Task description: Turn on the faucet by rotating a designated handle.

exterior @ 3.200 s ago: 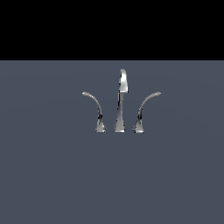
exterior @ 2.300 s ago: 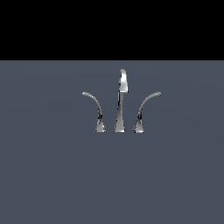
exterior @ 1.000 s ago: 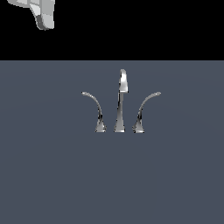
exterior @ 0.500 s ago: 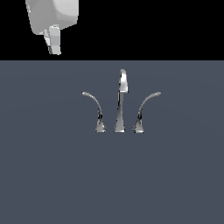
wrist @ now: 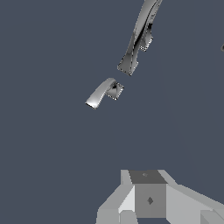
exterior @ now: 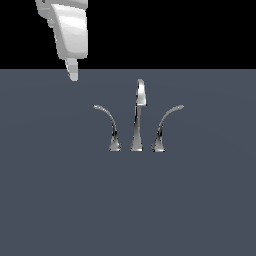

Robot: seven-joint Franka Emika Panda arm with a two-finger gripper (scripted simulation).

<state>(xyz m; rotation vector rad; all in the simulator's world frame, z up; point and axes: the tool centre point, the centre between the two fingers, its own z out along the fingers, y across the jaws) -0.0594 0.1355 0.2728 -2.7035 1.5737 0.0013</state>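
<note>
Flat slate-grey surface bears the shiny chrome faucet; white tool aloft, opening unclear.

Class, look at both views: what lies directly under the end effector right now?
Only the bare grey surface lies under the end effector. The handle stands apart, toward the exterior view's right. The wrist view shows nothing hidden beneath.

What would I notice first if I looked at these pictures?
First, the shiny chrome faucet standing alone in the middle of the flat grey surface: a tall straight spout with a curved lever on each side. Next, the white robot hand hanging above it towards the exterior view's left, not touching the handle that arcs towards that side.
</note>
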